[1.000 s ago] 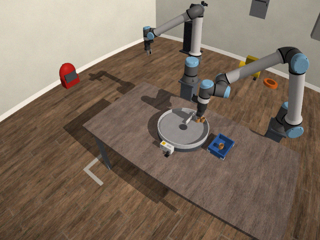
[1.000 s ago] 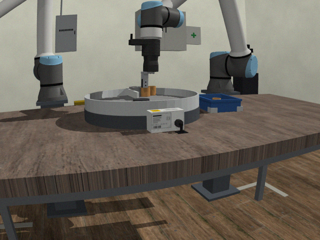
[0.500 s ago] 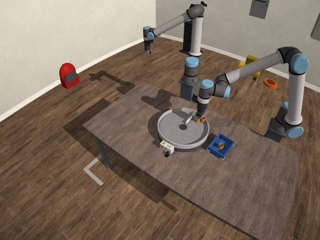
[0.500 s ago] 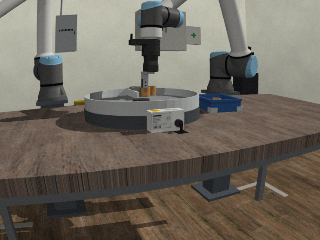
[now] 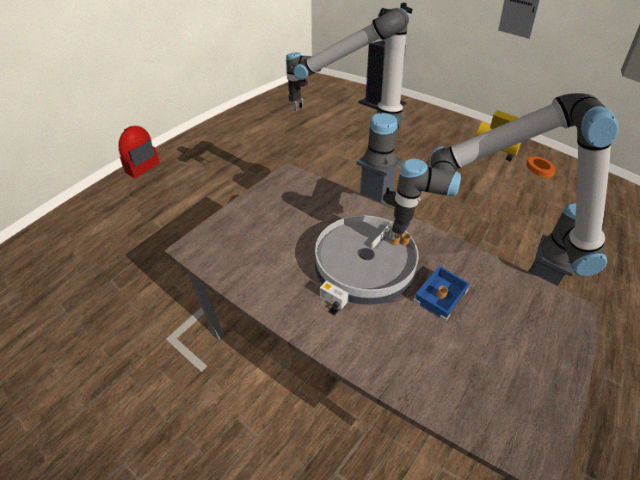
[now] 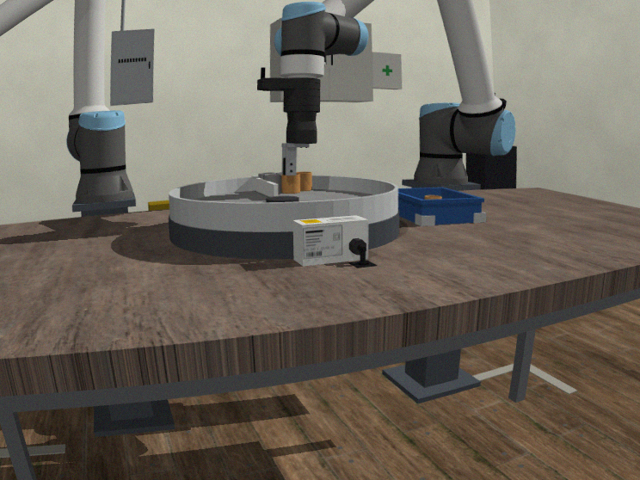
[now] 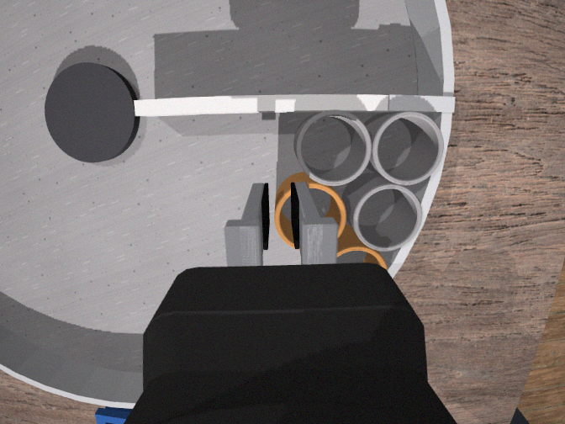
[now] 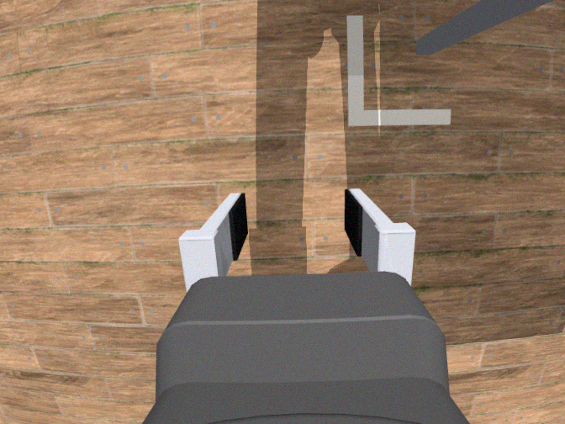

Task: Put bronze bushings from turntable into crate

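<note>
The table (image 5: 464, 361) (image 6: 464, 279) (image 7: 502, 136) spans the centre and lower right of the top view. On it, at the centre, sits the round turntable (image 5: 341, 258) (image 6: 232, 217) (image 7: 182, 205), its pale divider (image 5: 379, 237) (image 6: 266, 187) (image 7: 196, 105) running from near the hub to the rim. Right of it in that view, the blue crate (image 5: 431, 304) (image 6: 452, 212) stands level, its visible corners against the white corner guides (image 5: 444, 316) (image 6: 479, 217).

The right gripper (image 5: 298, 106) (image 8: 295, 211), upper left of centre in the top view, hangs fingers down and wide, with nothing between them. The left gripper (image 5: 393, 235) (image 6: 289, 173) (image 7: 280, 203) points down over the turntable, its fingers narrow but apart: in the wrist view, one lies across the mouth of the near bronze bushing (image 5: 395, 239) (image 6: 290, 184) (image 7: 343, 214), the other outside its wall. Contact is hard to judge there.

That bushing stands upright, long axis vertical, mouth up, as does the second bronze bushing (image 5: 405, 239) (image 6: 305, 181) (image 7: 360, 250) beside it. Three steel bushings (image 7: 366, 145) stand likewise between divider and rim. Another bronze bushing (image 5: 442, 292) (image 6: 433, 197) is upright inside the crate.

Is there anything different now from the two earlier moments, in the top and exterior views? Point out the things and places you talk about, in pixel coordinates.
Nothing visibly changed. The left gripper (image 5: 393, 236) (image 6: 289, 175) (image 7: 280, 203) stayed over the turntable (image 5: 377, 292) (image 6: 232, 214) (image 7: 448, 45), the right gripper (image 5: 298, 107) (image 8: 295, 211) stayed away from it, and the crate (image 5: 427, 304) (image 6: 449, 212) (image 7: 111, 416) kept its place.
</note>
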You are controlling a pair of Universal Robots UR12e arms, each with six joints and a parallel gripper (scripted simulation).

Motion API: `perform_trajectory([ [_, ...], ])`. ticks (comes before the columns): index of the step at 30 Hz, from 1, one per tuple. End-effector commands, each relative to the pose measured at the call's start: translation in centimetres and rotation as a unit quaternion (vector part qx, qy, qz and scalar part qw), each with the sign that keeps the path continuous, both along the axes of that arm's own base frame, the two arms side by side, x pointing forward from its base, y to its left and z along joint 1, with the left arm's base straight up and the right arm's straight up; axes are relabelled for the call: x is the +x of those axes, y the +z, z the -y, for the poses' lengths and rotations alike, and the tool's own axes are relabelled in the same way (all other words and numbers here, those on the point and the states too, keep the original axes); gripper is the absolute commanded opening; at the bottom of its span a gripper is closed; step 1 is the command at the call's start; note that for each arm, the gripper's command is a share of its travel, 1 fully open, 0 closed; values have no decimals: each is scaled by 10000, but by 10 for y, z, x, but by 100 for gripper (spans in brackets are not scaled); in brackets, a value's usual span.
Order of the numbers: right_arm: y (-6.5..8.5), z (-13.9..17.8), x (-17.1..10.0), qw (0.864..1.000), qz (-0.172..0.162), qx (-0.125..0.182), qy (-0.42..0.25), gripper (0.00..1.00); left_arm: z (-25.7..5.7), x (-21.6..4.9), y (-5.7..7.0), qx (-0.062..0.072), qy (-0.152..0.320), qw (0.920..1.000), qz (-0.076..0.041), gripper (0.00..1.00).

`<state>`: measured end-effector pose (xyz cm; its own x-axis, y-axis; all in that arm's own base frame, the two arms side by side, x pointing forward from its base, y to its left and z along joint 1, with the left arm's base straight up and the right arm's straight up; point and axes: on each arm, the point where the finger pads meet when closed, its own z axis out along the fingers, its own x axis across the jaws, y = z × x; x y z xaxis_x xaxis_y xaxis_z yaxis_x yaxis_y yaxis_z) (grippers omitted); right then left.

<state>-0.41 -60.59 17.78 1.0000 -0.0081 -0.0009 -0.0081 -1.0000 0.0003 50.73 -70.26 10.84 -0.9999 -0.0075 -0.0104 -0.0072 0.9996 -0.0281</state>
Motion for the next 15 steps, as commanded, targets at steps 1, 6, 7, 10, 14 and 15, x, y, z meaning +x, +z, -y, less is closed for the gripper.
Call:
perform_trajectory([
  [1, -1, -2, -1, 10000, 5, 1, -1, 100, -11, -4, -21, 143, 0, 9999, -62, 36],
  [6, -1, -2, -1, 10000, 5, 1, -1, 100, -11, -4, -21, 143, 0, 9999, -62, 36],
  [7, -1, -2, -1, 10000, 5, 1, -1, 100, -11, -4, -21, 143, 0, 9999, -62, 36],
  [10, -1, -2, -1, 10000, 5, 1, -1, 100, -11, -4, -21, 143, 0, 9999, -62, 36],
  [14, -1, -2, -1, 10000, 5, 1, -1, 100, 1, 1, 2, 0, 0, 10000, 1, 36],
  [15, -1, -2, -1, 10000, 5, 1, -1, 100, 2, 1, 4, 15, 0, 10000, -5, 36],
])
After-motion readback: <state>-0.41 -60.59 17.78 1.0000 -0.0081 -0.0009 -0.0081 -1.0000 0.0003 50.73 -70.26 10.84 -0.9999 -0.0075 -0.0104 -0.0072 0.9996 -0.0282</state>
